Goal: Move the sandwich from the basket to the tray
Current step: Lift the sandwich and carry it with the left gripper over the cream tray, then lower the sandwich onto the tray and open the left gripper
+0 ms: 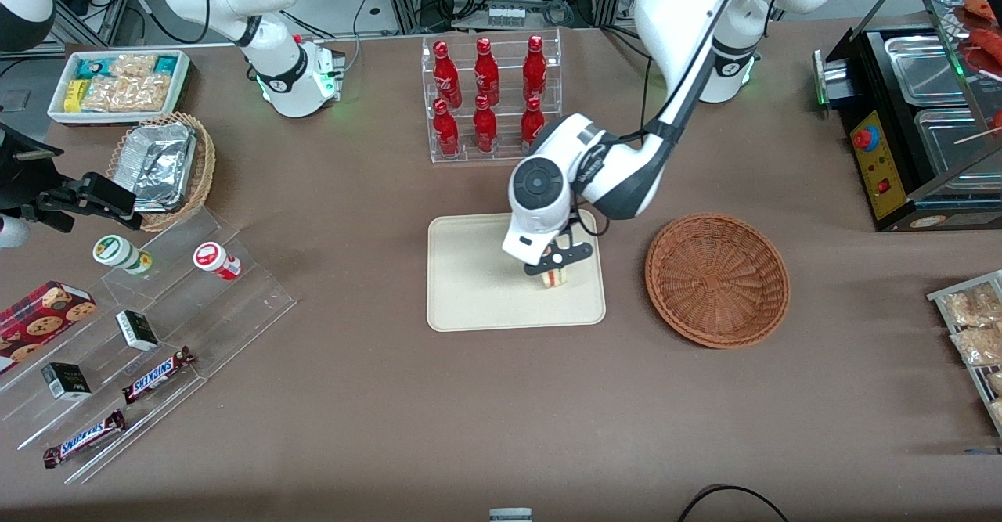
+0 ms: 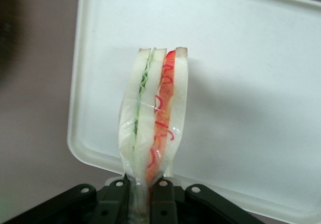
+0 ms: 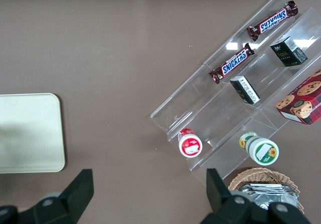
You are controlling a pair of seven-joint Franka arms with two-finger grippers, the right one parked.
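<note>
Cream-beige tray [image 1: 470, 287] lay on brown tabletop [image 1: 391, 412], beside reddish-brown wicker basket [image 1: 717, 279]. Hand [image 1: 555, 270] hung over tray, at end nearer basket, fingers [image 2: 161, 199] clamped on plastic-wrapped sandwich [image 2: 155, 118]. Sandwich held on edge above tray surface; contact with tray could not be told. Basket held nothing. Rack of red bottles [image 1: 489, 95] stood farther from front camera than tray.

The front view looks steeply down on the whole surface [image 1: 376, 428]. The left wrist view sits close above the gripper [image 2: 142, 196], facing the tray [image 1: 470, 287], which all three views share.
</note>
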